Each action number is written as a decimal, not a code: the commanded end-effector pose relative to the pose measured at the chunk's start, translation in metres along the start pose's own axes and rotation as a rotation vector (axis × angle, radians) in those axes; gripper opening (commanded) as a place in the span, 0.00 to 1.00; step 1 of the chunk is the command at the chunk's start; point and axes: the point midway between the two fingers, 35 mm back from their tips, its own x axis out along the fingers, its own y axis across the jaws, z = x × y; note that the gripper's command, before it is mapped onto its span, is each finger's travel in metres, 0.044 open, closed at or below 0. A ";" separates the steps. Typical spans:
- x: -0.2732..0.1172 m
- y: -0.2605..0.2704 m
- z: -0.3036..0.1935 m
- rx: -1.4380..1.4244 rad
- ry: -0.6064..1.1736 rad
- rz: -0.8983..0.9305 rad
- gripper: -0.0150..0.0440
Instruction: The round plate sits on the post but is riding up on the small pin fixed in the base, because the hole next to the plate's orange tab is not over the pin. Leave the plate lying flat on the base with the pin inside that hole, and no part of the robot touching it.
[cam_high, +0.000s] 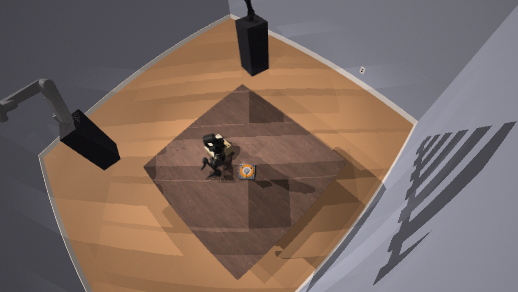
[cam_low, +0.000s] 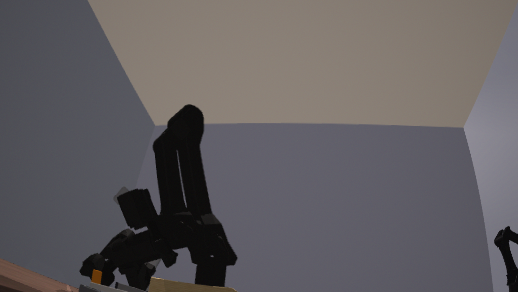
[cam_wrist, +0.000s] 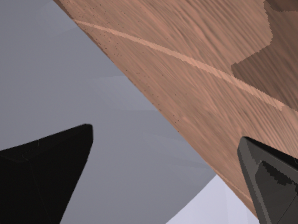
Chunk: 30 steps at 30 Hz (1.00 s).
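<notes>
plate (cam_high: 246, 171) beside open gripper (cam_high: 214, 170), apart

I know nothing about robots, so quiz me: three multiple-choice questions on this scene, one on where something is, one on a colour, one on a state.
1. In the top view, the plate lies where from the arm?
A) right B) left C) behind
2. The plate's ring looks:
A) green B) orange C) blue
3. The hand is:
A) shut on the plate B) shut on nothing C) open

Answers: 1 A, it sits just right of the arm; 2 B, an orange ring shows on the grey base; 3 C, the wrist view shows the fingers wide apart with nothing between.
</notes>
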 end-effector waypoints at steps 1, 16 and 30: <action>0.000 -0.002 -0.002 -0.018 0.003 -0.008 0.89; -0.048 -0.148 -0.113 -1.478 0.471 -0.434 0.25; -0.149 -0.190 -0.115 -2.708 1.290 -0.625 0.25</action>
